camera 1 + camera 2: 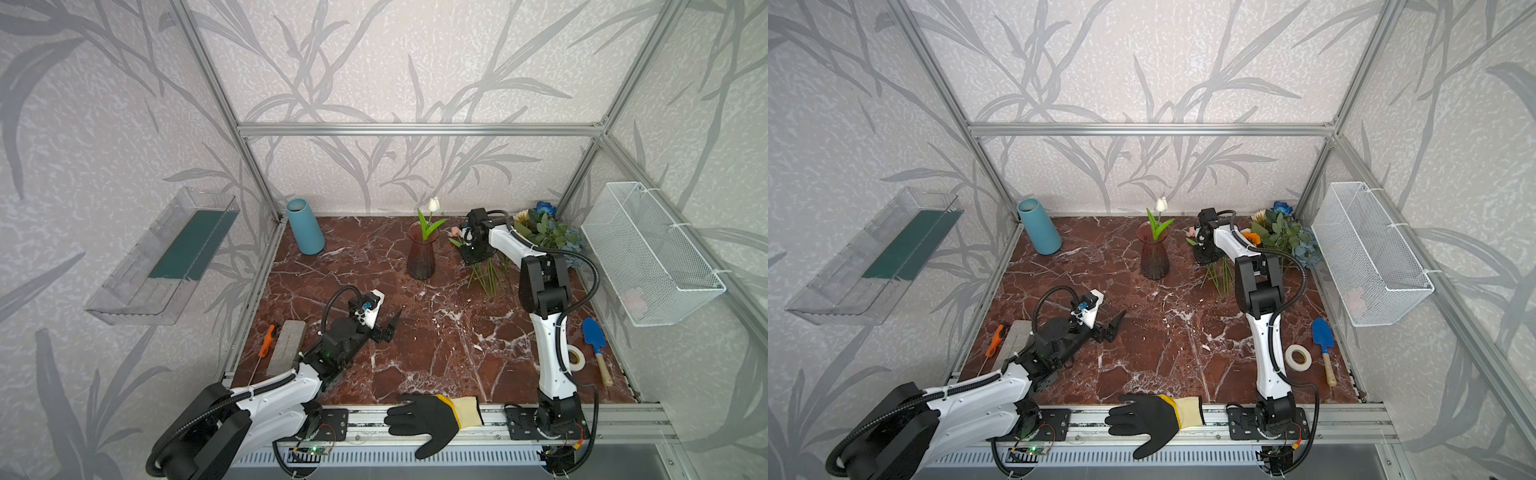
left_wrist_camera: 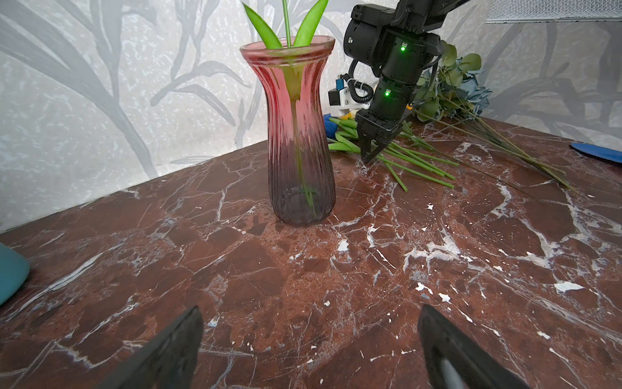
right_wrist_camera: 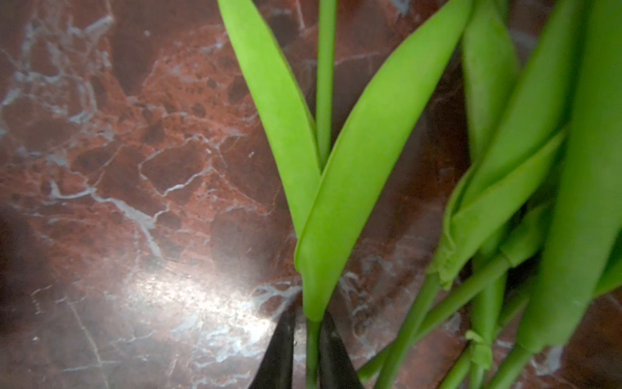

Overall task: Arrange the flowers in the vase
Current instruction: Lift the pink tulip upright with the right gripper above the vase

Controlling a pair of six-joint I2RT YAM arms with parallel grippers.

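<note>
red-brown marbled tabletop point(image 1: 415, 353): right pincer point(image 2: 370, 155) narrowed on a green tulip stem point(image 3: 313, 353) among loose artificial flowers point(image 1: 488, 276) lying beside the ribbed pink glass vase point(image 1: 420, 253), which holds a white tulip point(image 1: 433, 204); left pincer point(image 2: 310, 308) gapes wide.

- Your left arm point(image 1: 270, 399) reaches in low from the near-left corner, forearm almost level, wrist turned towards the back right.
- Your left gripper point(image 1: 392, 326) hangs low over the tabletop point(image 1: 436, 345), jaws spread wide with nothing between them. In the left wrist view its fingers point(image 2: 181, 343) stand far apart.
- Your right arm point(image 1: 548, 345) rises from its base at the near right, bends at the elbow and stretches back and leftwards.
- Its wrist tips steeply down, so your right gripper point(image 2: 368, 155) points at the tabletop, tips at or just above the surface.
- Those jaws are drawn close, pinching one green stem point(image 3: 313, 353).
</note>
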